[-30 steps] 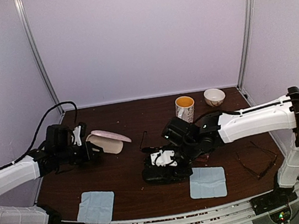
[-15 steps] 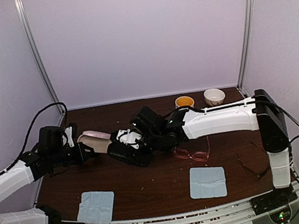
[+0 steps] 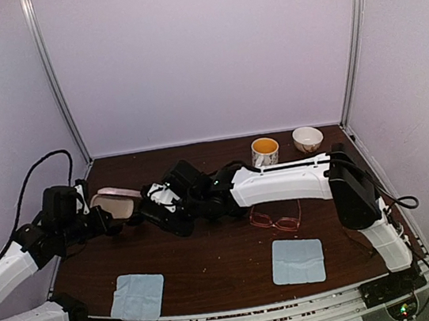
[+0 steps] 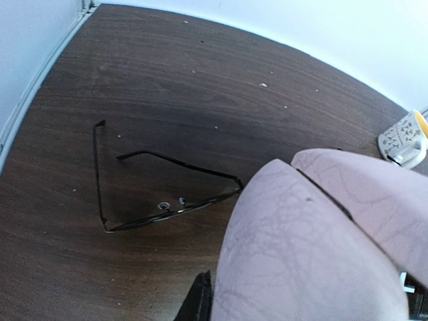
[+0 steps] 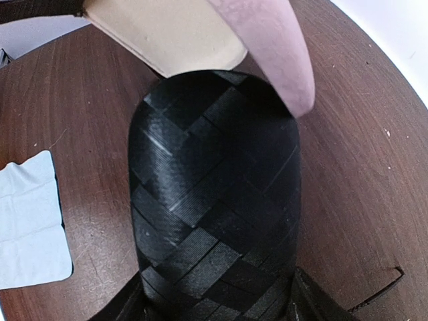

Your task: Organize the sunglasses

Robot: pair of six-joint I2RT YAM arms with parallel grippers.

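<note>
Left gripper (image 3: 103,221) clamps an open pink case (image 3: 115,204). Right gripper (image 3: 170,207) grips a black woven case (image 5: 214,194) just beside it. Pink-framed sunglasses (image 3: 276,220) lie nearby.

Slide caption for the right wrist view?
Right wrist: gripped black case, nose at the open pink case; blue cloth at left.

The right arm (image 3: 281,181) is spanning the table (image 3: 212,256), barring the cup (image 3: 264,152) and bowl (image 3: 307,139); bare wood is showing between left cloth (image 3: 137,295) and right cloth (image 3: 297,260), pink-red sunglasses (image 3: 276,220) lying beyond the latter
</note>
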